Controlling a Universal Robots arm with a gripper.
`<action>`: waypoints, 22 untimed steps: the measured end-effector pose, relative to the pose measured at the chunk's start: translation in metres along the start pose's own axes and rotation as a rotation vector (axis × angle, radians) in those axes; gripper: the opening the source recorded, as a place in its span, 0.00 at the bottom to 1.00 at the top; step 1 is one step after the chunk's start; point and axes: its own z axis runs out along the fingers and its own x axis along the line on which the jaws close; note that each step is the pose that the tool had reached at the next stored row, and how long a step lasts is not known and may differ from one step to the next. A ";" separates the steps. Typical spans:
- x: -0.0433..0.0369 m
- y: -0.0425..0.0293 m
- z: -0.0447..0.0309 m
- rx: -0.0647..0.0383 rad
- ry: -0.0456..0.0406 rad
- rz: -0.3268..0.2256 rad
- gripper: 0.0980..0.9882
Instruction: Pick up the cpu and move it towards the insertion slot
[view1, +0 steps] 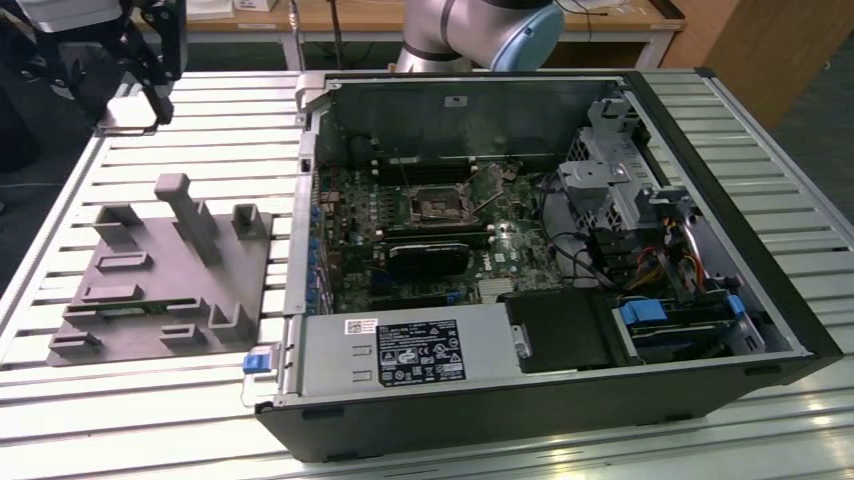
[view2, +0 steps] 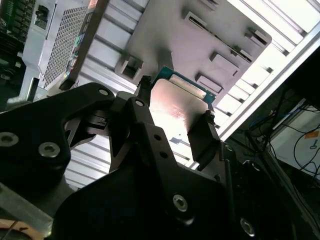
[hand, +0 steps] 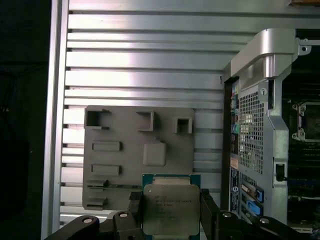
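Chip held aloft in the black gripper (hand: 170, 212), above the grey plastic fixture with upright posts (hand: 139, 155).

Slatted aluminium table (view1: 160, 400) carries the open black computer case (view1: 534, 260) and, beside it on the exterior view's left, the fixture. Inside the case, the square dark insertion slot with a shiny metal frame (view1: 437, 207) sits on the green board, with a long black card just beside it. The gripper's fingers (view2: 200, 137) clamp the small silvery square cpu (hand: 171, 209) by two opposite edges, well apart from the slot; its near edge is cut off.

Grey fixture (view1: 160, 280) beside open computer case (view1: 561, 250)
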 end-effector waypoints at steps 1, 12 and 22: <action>-0.0028 0.0000 -0.0001 0.000 0.0008 0.000 0.50; -0.0418 -0.0003 -0.0013 0.000 0.0070 0.000 0.50; -0.0836 -0.0006 -0.0025 0.000 0.0120 0.001 0.50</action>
